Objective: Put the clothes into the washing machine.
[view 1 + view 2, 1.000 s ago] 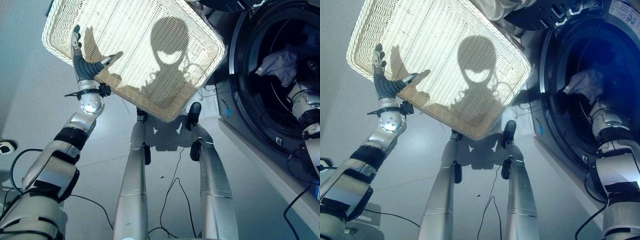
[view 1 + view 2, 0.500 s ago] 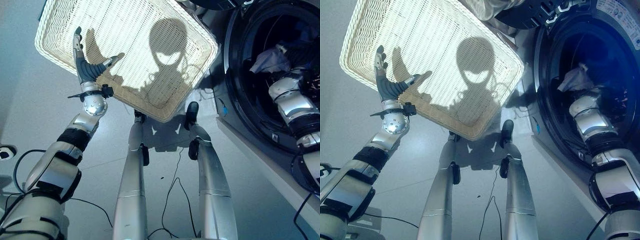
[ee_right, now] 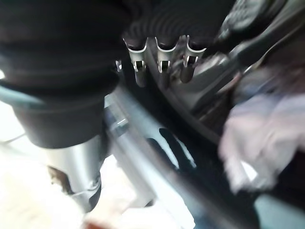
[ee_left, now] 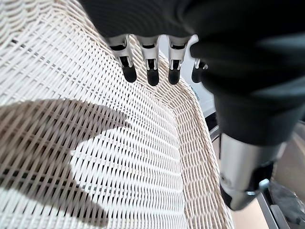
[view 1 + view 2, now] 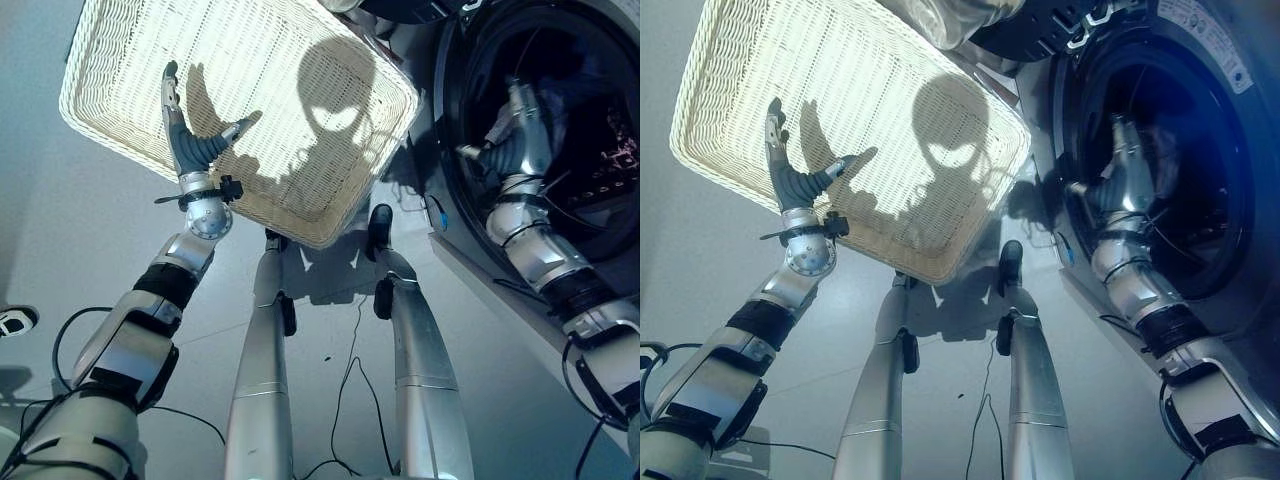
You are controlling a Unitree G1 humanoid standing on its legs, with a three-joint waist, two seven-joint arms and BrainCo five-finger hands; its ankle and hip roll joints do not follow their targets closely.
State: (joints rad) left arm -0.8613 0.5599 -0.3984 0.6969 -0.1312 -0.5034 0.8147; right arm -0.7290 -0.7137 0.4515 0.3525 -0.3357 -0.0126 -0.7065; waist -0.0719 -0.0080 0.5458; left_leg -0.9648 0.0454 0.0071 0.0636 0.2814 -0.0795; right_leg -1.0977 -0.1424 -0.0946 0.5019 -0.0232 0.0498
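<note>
**Right hand empty at the drum mouth, left hand spread over the basket**

The right hand (image 5: 512,140) stood at the opening of the washing machine (image 5: 1200,60), fingers straight and loose, thumb out to the side, holding nothing. Just past its fingertips, deeper in the dark drum, a pale garment (image 3: 252,138) lay bunched up; in the right wrist view it showed beyond the fingers (image 3: 163,71), apart from them and not pinched. More dark cloth sat further back in the drum, too dim to make out. The drum's dark rim (image 5: 450,210) ran below the wrist.

On the other side, the left hand (image 5: 190,140) was held up with fingers wide and straight, thumb splayed, gripping nothing. Behind and under it spread the pale wicker basket (image 5: 120,60), its woven floor bare where the views showed it, with the hand's shadow thrown across the weave. In the left wrist view the fingertips (image 4: 151,76) hovered off the weave, not touching it. Beyond the basket's far edge, toward the machine, a bit of its open glass door peeked in at the rim.
</note>
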